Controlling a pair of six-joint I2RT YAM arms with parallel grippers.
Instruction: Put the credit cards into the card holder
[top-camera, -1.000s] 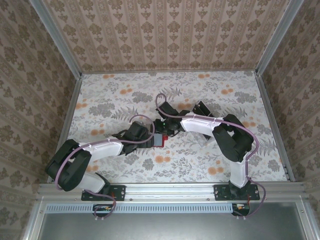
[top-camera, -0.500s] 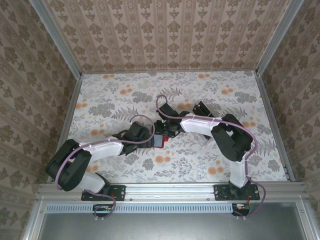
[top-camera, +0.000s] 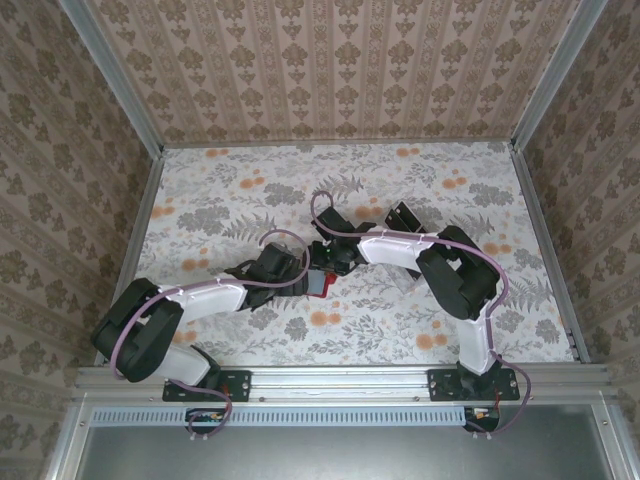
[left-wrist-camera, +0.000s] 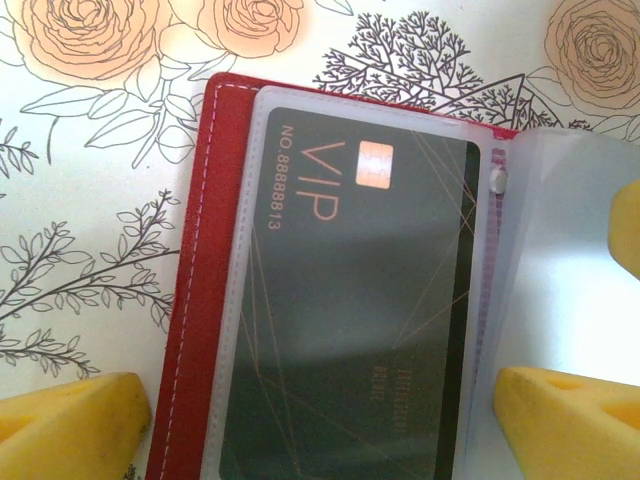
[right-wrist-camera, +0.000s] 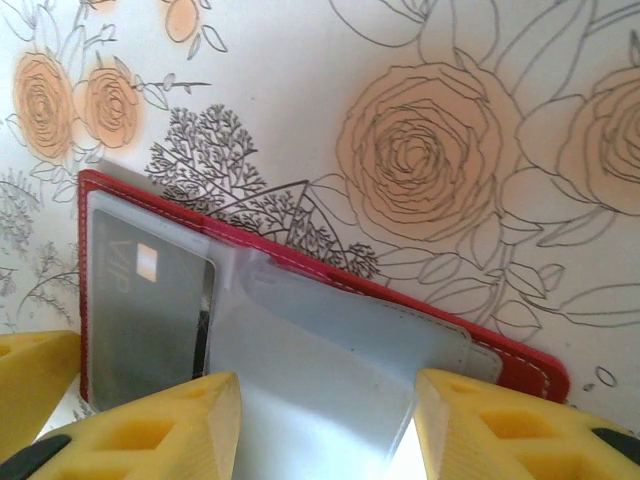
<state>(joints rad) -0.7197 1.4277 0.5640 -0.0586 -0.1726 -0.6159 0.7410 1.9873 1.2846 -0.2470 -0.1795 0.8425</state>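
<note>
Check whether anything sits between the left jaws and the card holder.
Nothing visible does. The left gripper hangs directly over the red card holder, jaws open to either side of it. One black card already sits behind its clear sleeve.

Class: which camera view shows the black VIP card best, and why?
The left wrist view: the card lies large and flat in the card holder's clear sleeve, lettering and chip readable. The right wrist view shows it smaller, at a slant. From the top external view it is too small to tell.
</note>
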